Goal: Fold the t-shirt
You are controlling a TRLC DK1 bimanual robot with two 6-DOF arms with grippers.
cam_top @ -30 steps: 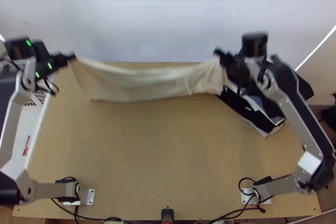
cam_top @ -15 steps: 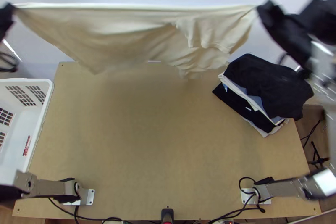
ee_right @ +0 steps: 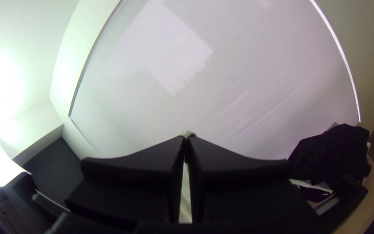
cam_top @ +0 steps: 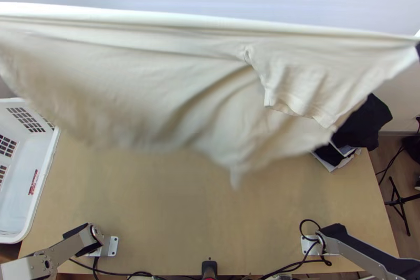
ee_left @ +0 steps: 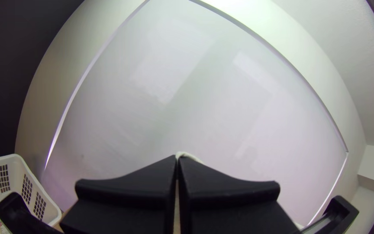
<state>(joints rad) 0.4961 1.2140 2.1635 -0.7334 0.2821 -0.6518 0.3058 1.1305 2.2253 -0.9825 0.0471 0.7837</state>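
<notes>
In the top view, you are seeing the cream t-shirt (cam_top: 173,64) hanging raised over the far part of the desk (cam_top: 210,217), its upper edge stretching nearly straight across and its body draping in loose folds, with a sleeve (cam_top: 299,88) hanging toward the right. Your left end effector (ee_left: 177,159) is pinching one end of that edge between closed fingertips; your right end effector (cam_top: 418,51) is gripping the other likewise. Beyond the cloth, a stack of dark and light garments (cam_top: 367,122) is resting at the desk's right side, and a white basket (cam_top: 44,176) is standing along the left.
</notes>
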